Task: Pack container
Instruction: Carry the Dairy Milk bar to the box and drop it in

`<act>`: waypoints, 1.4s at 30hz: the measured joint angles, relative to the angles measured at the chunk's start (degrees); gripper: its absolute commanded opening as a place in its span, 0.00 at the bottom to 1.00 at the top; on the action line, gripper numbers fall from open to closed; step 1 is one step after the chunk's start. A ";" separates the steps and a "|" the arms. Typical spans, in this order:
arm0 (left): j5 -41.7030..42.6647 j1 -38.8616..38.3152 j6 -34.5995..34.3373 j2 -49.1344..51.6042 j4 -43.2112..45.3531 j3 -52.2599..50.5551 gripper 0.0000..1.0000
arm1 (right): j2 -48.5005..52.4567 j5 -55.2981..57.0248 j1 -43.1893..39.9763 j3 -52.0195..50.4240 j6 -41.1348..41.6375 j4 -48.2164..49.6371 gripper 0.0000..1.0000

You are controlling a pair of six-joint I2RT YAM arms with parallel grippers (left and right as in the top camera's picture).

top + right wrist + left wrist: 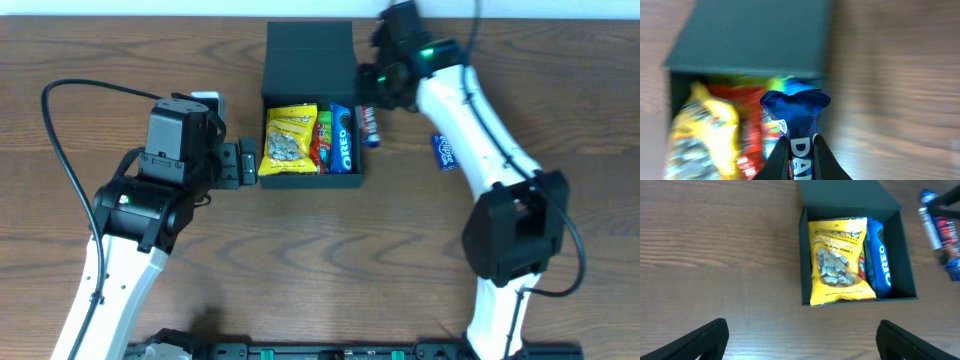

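While the left gripper (247, 165) sits just left of the container (310, 181), its fingers are wide apart. A loose blue packet (445, 152) lies well right. Container mid-table, open, flap lid (310, 45) on the far side; inside are a yellow packet (837, 262), a red packet (322, 140) and an Oreo pack (879, 262). Right gripper (801, 165) is clamped on a blue bar (795, 110) beside the container's right wall.

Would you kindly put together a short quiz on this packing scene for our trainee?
1. True or false: the container has its lid shut.
2. What does the right pincer grip: A a blue-wrapped bar, B a spoon, C nothing?
3. Fill in: the Oreo packet lies ___ the container.
Key: 1 false; 2 A; 3 inside.
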 measured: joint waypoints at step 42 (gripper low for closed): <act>0.00 0.00 0.00 0.00 -0.74 0.00 0.95 | 3.37 19.06 -15.04 -20.26 -22.40 6.08 0.47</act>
